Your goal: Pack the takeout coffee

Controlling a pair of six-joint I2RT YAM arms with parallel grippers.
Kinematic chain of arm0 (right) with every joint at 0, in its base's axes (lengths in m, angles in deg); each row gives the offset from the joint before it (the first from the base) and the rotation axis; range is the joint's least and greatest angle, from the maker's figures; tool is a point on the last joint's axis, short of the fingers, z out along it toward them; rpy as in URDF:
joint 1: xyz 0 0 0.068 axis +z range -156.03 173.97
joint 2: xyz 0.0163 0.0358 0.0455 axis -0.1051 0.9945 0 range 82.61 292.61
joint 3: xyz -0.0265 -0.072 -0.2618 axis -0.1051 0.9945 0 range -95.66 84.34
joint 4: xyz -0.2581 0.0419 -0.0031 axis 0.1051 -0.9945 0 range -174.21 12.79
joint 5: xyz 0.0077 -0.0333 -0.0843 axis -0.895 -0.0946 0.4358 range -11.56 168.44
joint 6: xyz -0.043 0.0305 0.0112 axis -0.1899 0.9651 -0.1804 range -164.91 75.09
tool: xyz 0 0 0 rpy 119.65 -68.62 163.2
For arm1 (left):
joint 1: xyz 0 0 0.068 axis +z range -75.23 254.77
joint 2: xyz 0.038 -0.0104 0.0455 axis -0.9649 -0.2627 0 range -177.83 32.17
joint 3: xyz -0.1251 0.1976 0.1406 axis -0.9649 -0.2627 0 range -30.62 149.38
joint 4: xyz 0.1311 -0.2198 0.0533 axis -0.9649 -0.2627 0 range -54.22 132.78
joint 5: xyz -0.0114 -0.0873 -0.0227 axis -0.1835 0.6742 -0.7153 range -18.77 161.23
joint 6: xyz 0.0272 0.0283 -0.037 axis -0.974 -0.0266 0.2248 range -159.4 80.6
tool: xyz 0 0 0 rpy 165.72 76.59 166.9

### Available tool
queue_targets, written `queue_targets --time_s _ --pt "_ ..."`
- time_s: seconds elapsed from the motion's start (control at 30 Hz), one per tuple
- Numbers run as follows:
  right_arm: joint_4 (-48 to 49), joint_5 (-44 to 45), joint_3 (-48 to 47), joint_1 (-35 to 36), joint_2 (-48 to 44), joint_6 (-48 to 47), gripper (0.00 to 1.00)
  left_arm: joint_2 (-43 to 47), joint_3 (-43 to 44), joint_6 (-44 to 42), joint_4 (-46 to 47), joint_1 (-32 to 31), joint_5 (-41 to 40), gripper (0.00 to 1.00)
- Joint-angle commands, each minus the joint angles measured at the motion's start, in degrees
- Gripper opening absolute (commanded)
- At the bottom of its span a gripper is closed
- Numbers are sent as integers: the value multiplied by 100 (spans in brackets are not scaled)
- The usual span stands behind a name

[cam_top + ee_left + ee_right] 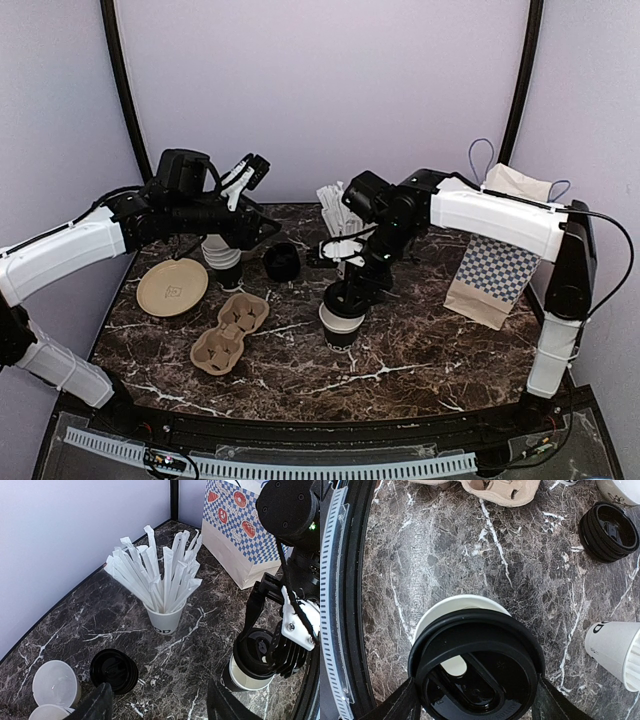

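The takeout coffee cup (340, 328) stands mid-table, black outside, with its white inside (445, 612) still showing. A black lid (477, 665) lies offset over its rim, covering most of the mouth. My right gripper (476, 700) is shut on this lid, one finger at each side. The left wrist view shows the same cup (247, 680) under the lid (257, 652) and the right gripper (270, 630). My left gripper (160, 707) is open and empty, above the table near the stack of lids (114, 671). From above, the left gripper (248, 172) is raised at the back left.
A white cup of wrapped straws (335, 215) stands behind the coffee cup. The lid stack (282, 262), stacked lidless cups (222, 255), a tan plate (172, 287) and a cardboard cup carrier (230, 330) lie to the left. A checkered paper bag (500, 250) stands right.
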Motion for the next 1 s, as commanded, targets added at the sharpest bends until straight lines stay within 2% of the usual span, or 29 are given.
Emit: queue_targets --time_s 0.0,0.77,0.97 --pt "-122 25 -274 108 193 119 72 256 -103 -68 77 44 49 67" --pt "-235 307 -363 365 593 189 75 265 -144 -69 58 53 84 67" --pt "-307 300 -394 413 592 182 80 261 -144 -85 44 45 69 67"
